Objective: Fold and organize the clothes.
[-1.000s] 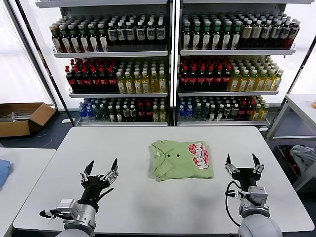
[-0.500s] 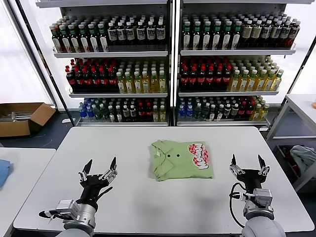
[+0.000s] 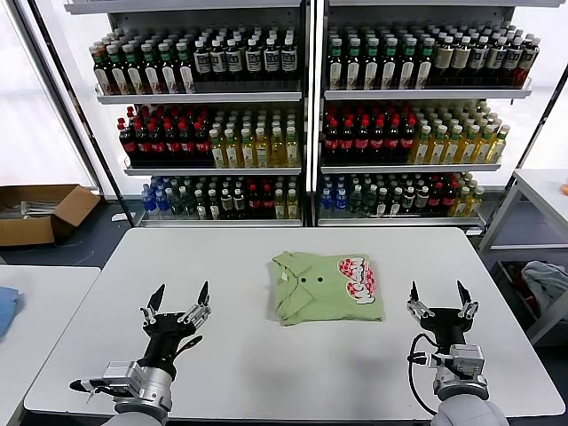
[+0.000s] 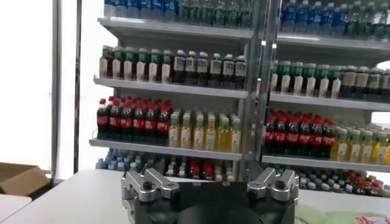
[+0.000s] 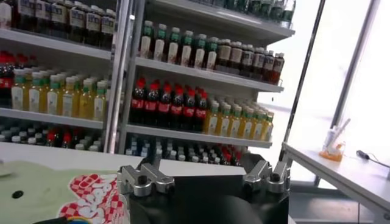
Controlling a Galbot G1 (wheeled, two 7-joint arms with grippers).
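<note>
The clothes, one light green polo shirt (image 3: pixel 327 287), lie folded into a neat rectangle in the middle of the white table (image 3: pixel 222 257), collar to the left and the red-and-white print on top at the right. My left gripper (image 3: pixel 182 294) hovers open near the table's front left, well clear of the shirt and holding nothing. At the front right my right gripper (image 3: pixel 437 293) is also open and empty, a short way from the shirt's right edge. The right wrist view shows the print and part of the green shirt (image 5: pixel 36 189) close by.
Tall shelves of bottles (image 3: pixel 302 115) stand behind the table. A cardboard box (image 3: pixel 40 211) sits on the floor at the far left. A side table on the left carries a blue cloth (image 3: pixel 5 311). A grey-blue bundle (image 3: pixel 546 282) lies beyond the table's right edge.
The right gripper has drifted slightly back toward the table's near edge; both are still open. The right one wobbled a little sideways. The folded shirt has not moved.
</note>
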